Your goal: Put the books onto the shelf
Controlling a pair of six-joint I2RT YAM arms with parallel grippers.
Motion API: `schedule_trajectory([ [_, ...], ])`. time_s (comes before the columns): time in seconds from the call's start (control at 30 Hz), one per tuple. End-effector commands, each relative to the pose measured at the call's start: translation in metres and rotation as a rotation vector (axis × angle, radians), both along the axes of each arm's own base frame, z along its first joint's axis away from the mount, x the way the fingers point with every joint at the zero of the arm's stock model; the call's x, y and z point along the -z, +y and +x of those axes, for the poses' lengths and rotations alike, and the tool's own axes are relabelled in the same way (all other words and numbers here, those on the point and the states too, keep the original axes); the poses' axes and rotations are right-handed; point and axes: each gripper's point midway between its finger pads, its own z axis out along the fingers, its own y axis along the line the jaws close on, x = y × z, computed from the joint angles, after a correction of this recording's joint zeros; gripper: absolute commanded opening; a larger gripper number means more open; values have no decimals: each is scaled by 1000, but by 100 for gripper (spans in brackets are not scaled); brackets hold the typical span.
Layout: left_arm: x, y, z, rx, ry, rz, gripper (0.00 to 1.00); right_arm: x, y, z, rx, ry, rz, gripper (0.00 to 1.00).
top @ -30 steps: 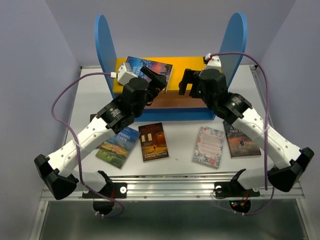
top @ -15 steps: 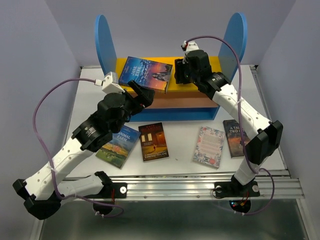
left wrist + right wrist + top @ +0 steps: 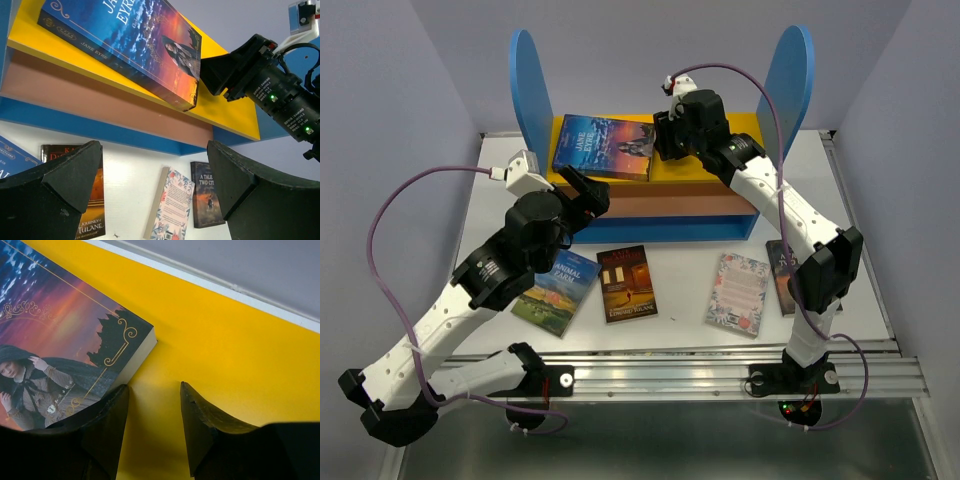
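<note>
The Jane Eyre book [image 3: 603, 147] [image 3: 125, 45] [image 3: 60, 345] lies flat on the yellow top board [image 3: 748, 126] of the blue-sided shelf [image 3: 786, 80]. My right gripper [image 3: 665, 135] [image 3: 155, 390] hovers low over that board at the book's right edge. It is open partway with only bare yellow board between the fingers, and its left finger [image 3: 107, 415] is against the book's corner. My left gripper [image 3: 582, 190] [image 3: 155, 170] is wide open and empty in front of the shelf, above the table. Several other books lie flat on the table.
On the white table in front of the shelf lie a green Animal Farm [image 3: 557, 290], a dark Tulane book [image 3: 626, 283], a floral book [image 3: 738, 291] and A Tale of Two Cities [image 3: 788, 275], which is partly under my right arm. The lower brown board [image 3: 670, 205] is bare.
My right arm reached left along the top board, narrowed its jaws and slid the Jane Eyre book leftward. My left arm drew back from the shelf toward the near left.
</note>
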Motion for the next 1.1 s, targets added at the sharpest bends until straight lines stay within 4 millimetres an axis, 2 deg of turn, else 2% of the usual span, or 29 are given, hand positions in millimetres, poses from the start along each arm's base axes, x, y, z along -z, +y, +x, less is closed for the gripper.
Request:
schedule_trajectory([
  [0.0, 5, -10, 13, 13, -2, 43, 99, -6, 19, 6, -81, -27, 16, 52],
  [0.2, 10, -26, 32, 58, 11, 66, 99, -9, 43, 0, -207, -38, 68, 52],
  [0.43, 15, -29, 56, 82, 13, 67, 99, -7, 48, 7, -238, -72, 46, 54],
  [0.67, 22, -38, 67, 116, 22, 79, 99, -2, 54, 20, -234, -98, 41, 56],
  [0.8, 24, -40, 70, 123, 28, 78, 99, 2, 60, 19, -256, -85, 53, 56],
  [0.93, 24, -40, 70, 131, 24, 77, 99, 3, 54, 17, -215, -68, 67, 56],
  [1.0, 23, -40, 69, 130, 21, 76, 99, -4, 50, 16, -183, -70, 100, 57],
  [1.07, 22, -39, 67, 134, 18, 72, 99, -11, 38, 17, -111, -88, 110, 61],
])
